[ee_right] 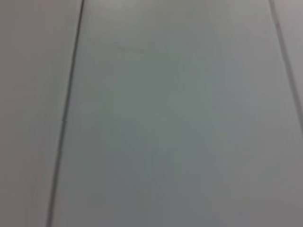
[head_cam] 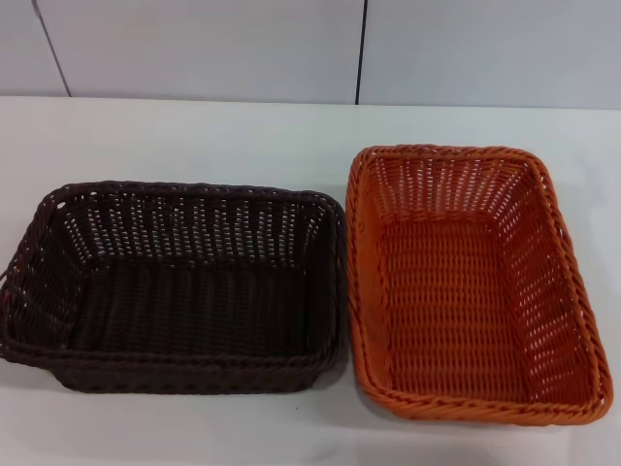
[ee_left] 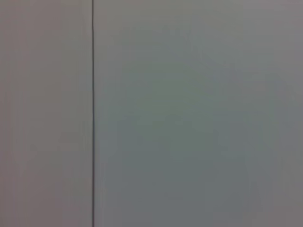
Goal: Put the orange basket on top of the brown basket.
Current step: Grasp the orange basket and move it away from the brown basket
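Neither gripper shows anywhere: the head view holds no arm at all, and both wrist cameras face only a plain grey panelled wall with thin dark seams, so I cannot tell whether either pincer is wide, narrow or holding anything. Both arms are moving, still out of the head camera's view.

Out on the white table, the job looks not yet begun. The orange basket sits flat on the tabletop on the robot's right, its long side running away from the robot. The brown basket lies on the left, turned crosswise, long side across the view. Their braided rims come very close at the middle, perhaps touching (the gap is too slight to judge). Nothing is stacked.

Both baskets are empty; the woven floor of each shows bare through to the corners.

What is left, by my reckoning, is everything: grasping the orange basket by its rim, lifting it, carrying it leftward, turning it to match the brown one, and setting it down on top.
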You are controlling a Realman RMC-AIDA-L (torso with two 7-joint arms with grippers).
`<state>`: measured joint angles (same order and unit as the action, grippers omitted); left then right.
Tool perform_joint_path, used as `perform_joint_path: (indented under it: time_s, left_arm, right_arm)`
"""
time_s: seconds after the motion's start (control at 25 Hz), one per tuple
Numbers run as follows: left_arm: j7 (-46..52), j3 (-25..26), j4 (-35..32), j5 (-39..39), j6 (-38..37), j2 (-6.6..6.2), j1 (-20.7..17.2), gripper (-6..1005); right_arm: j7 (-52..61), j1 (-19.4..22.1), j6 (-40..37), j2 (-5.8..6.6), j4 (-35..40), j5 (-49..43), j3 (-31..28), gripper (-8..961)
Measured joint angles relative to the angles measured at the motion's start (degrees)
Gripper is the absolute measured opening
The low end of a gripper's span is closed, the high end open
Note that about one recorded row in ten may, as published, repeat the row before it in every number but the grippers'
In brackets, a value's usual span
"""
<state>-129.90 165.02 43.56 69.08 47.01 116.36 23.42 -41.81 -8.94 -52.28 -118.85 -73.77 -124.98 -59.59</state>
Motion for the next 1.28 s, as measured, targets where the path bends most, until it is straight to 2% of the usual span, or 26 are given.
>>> perform_joint_path:
  time_s: [0.12,0.2,0.44,0.56,0.84,0.88,0.92,1.08,1.28]
  left_arm:
    - [0.3,0.0,-0.7,-0.2,0.0,0.06,-0.7,513]
    - [0.4,0.0,-1.3,-1.3,0.0,0.72,-1.1,513]
    - [0.6,0.0,-3.3,-1.5,-0.3,0.7,-1.0,513]
    - [0.6,0.0,-4.3,-1.7,-0.3,0.44,-0.8,513]
    - [0.6,0.0,-5.7,-3.1,-0.9,-0.04,-0.7,513]
    - [0.6,0.0,-5.8,-3.4,-0.9,-0.13,-0.7,513]
    - [0.6,0.0,-5.9,-3.6,-0.9,-0.19,-0.7,513]
    - [0.6,0.1,-6.0,-5.2,-0.9,-0.47,-1.9,512]
    - [0.6,0.1,-5.6,-7.6,-0.8,-0.71,-4.2,512]
  right_arm:
    - [0.2,1.2,8.5,0.22,-4.0,0.0,-0.7,664]
    - [0.7,1.9,14.6,0.27,-6.6,0.0,-1.4,665]
    - [1.3,2.6,35.6,0.99,-14.0,-0.5,-5.4,665]
    - [1.3,1.0,47.1,1.65,-16.2,-0.3,-8.6,665]
    - [-0.7,-4.7,73.9,1.73,-20.3,-0.3,-16.1,664]
    - [-2.5,-5.9,79.4,1.35,-21.6,-0.3,-17.9,664]
    - [-2.5,-5.9,79.4,1.35,-21.6,-0.3,-17.9,664]
    - [-5.7,-8.1,88.2,0.34,-25.0,-0.3,-20.6,664]
    - [-6.0,-11.6,96.5,0.34,-26.8,-0.5,-22.6,665]
